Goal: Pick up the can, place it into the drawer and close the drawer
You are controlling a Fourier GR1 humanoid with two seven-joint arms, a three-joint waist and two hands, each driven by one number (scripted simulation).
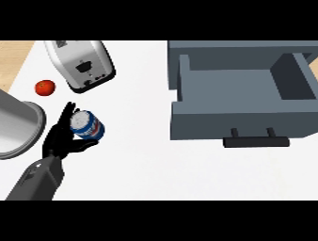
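Note:
A blue, white and red can (pixel 89 125) shows at the left of the white counter (pixel 141 160), seen from above with its silver top toward the view. My left hand (pixel 58 141) is open around it from the left, fingers up along its far side and thumb curled under its near side. Whether the can rests on the counter or is raised I cannot tell. The grey drawer (pixel 189 84) stands pulled open to the right, its inside bare, with a dark handle (pixel 255 141) on its front. The can is well left of the drawer. My right hand does not show.
A silver toaster (pixel 82 63) lies at the back left, with a small red fruit (pixel 45 87) beside it. A large grey metal cylinder (pixel 5 124) stands upright just left of my hand. The wooden floor (pixel 2 59) shows beyond the counter's left edge.

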